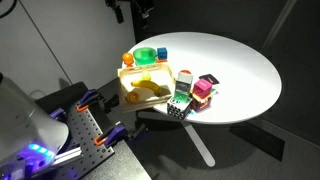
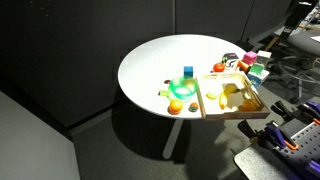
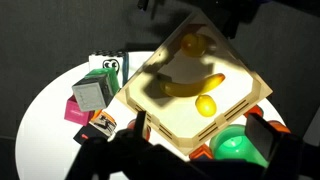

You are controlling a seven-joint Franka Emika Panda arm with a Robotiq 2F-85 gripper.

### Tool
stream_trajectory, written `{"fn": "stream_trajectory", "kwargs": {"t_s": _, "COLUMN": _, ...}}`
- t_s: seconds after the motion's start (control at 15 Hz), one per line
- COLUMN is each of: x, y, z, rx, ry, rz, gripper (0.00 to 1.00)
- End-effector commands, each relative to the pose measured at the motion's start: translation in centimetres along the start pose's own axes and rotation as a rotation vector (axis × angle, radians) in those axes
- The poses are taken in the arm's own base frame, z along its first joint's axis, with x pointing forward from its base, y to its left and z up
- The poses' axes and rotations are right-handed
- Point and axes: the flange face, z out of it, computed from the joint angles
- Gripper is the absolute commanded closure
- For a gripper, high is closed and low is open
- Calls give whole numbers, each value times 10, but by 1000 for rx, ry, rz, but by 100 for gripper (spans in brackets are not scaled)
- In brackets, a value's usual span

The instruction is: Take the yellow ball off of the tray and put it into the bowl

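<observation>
The yellow ball (image 3: 205, 105) lies on the light wooden tray (image 3: 160, 118), next to a long curved yellow piece (image 3: 192, 87). Another yellow piece (image 3: 192, 44) lies at the tray's far end. The green bowl (image 3: 238, 150) stands just outside the tray's near corner, and it shows in both exterior views (image 1: 146, 55) (image 2: 182, 88), as does the tray (image 1: 130, 98) (image 2: 212, 110). My gripper (image 3: 199, 127) is open and empty, high above the tray's near edge, with the ball far below its fingertips. In an exterior view the gripper (image 1: 131, 10) hangs well above the table.
An orange ball (image 1: 128, 60) and a blue cube (image 1: 161, 52) stand beside the bowl. Several small boxes (image 1: 195, 92) (image 3: 95, 90) sit next to the tray. The round white table (image 1: 240, 70) has an edge close to the tray.
</observation>
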Motion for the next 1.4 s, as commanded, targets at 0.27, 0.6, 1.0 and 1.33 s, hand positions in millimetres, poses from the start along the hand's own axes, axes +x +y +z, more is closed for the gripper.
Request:
{"fn": "stream_trajectory", "kwargs": {"t_s": 0.27, "x": 0, "y": 0, "z": -1, "rx": 0, "ry": -1, "rz": 0, "gripper": 0}}
{"fn": "stream_trajectory", "kwargs": {"t_s": 0.6, "x": 0, "y": 0, "z": -1, "rx": 0, "ry": -1, "rz": 0, "gripper": 0}}
{"fn": "stream_trajectory", "kwargs": {"t_s": 1.0, "x": 11, "y": 5, "z": 11, "rx": 5, "ry": -39, "rz": 26, "gripper": 0}}
{"fn": "stream_trajectory", "kwargs": {"t_s": 1.33, "x": 34, "y": 4, "z": 41, "rx": 24, "ry": -101, "rz": 43, "gripper": 0}}
